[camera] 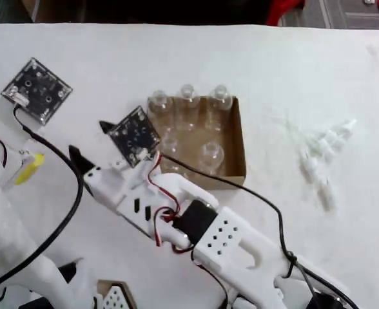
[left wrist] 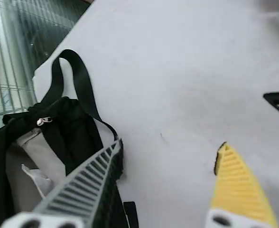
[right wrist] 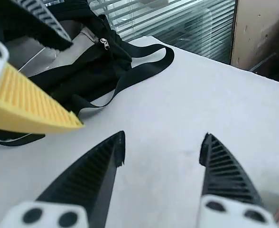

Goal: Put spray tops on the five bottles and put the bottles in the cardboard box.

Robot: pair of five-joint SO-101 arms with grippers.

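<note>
The left pincer [left wrist: 170, 147] and the right pincer [right wrist: 163, 137] both stand spread open and empty over bare tabletop [camera: 273, 64]. They are beside the box [camera: 238, 145], on the side away from the spray tops [camera: 325, 154], which is probably a ready stance before any pick. The clear bottles [camera: 188, 96] stand uncapped inside the box and at its far wall, with the spray tops clustered well apart, and no legible print shows on either.

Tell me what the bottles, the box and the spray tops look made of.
Bottles: clear and glossy, see-through with highlights; plastic or glass, cannot tell which. Box: brown matte cardboard, judging by its dull walls. Spray tops: white, probably plastic; too small to be sure.
</note>
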